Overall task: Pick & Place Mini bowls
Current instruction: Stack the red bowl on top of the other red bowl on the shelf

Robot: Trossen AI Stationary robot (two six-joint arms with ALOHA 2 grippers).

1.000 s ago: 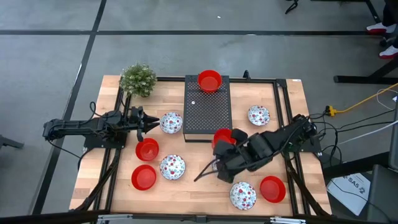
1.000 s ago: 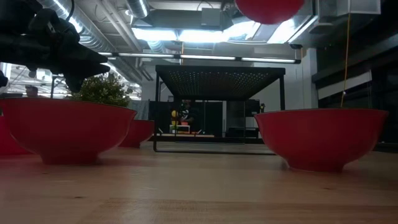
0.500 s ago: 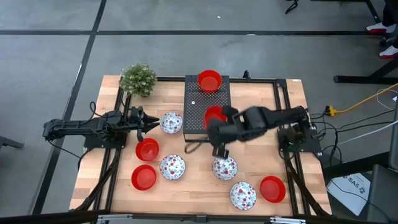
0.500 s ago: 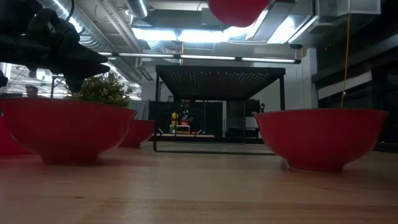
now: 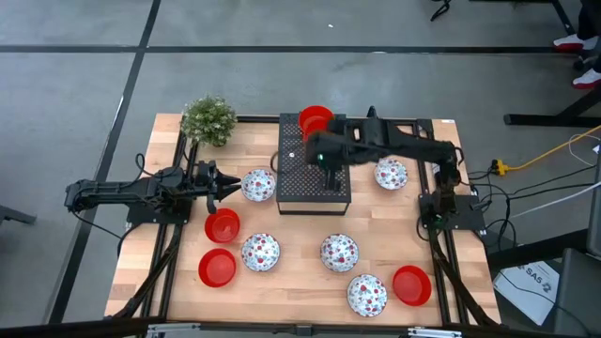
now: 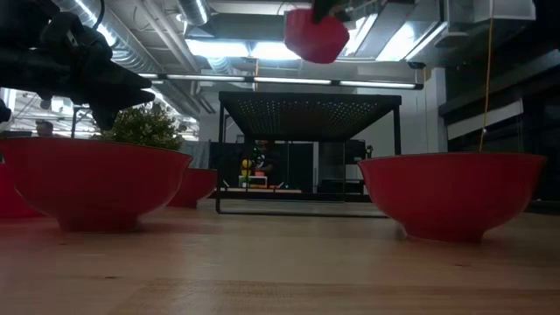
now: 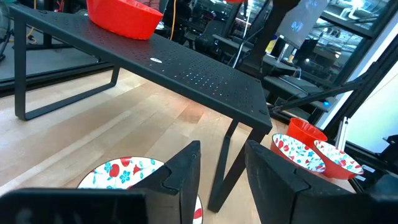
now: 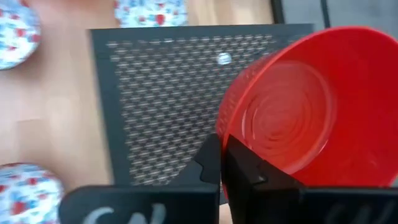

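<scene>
Right end effector (image 8: 222, 163) is clamped on the rim of a red bowl (image 8: 305, 106), its fingers together on the near edge, and it holds the bowl in the air above the black box (image 5: 314, 164), as the low view shows with the bowl hanging well over the box top. In the high view this arm reaches across the box toward its far end, where another red bowl (image 5: 315, 119) already sits. To do this step well, the judgement is that the held bowl should come down level into that bowl, and be let go only once its foot rests flat, since a rim pinch can tip a bowl on release. Left end effector (image 7: 219, 174) waits with its fingers apart at the counter's (image 5: 300, 282) left side, just before a speckled bowl (image 5: 258, 185). Other bowls stand on the counter: red ones (image 5: 222, 226) at the left front and one at the right front (image 5: 411, 284), speckled ones (image 5: 339, 252) between them. A plant (image 5: 208, 120) stands at the far left corner.
</scene>
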